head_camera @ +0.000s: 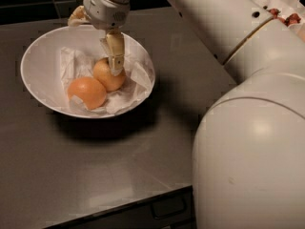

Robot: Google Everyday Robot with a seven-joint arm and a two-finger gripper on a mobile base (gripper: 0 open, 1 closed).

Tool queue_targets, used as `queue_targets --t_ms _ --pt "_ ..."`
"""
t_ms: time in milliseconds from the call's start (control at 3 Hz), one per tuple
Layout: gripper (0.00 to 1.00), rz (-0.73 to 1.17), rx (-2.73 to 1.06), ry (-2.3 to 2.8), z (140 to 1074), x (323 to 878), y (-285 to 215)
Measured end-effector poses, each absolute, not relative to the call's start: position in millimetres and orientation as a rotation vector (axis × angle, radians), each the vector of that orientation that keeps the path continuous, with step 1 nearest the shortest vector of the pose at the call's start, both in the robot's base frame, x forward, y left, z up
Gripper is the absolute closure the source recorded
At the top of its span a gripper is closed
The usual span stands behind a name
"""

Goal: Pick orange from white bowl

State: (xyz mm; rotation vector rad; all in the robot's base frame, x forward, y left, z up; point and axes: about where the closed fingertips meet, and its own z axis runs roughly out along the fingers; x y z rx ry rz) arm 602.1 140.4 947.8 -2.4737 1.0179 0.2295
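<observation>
The white bowl [40, 63] sits on the dark table at the left, lined with crumpled white paper. Two round fruits lie in it. The orange [106, 76], paler and yellowish, is at the middle of the bowl. A deeper reddish-orange fruit [87, 92] lies just left and in front of it, touching it. My gripper [114, 56] hangs down from the wrist above the bowl's far rim, and its tip rests against the top right side of the orange.
My arm's large white body [252, 151] fills the right and front right. A white container of red berries [286, 15] stands at the far right corner. The table's front edge [95, 209] runs along the bottom, with a drawer handle below it.
</observation>
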Motion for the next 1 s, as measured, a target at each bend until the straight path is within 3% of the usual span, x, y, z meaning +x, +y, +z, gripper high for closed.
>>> queue_targets --t_ms 1000 --pt "0.05 0.328 -2.503 1.101 916 582 122"
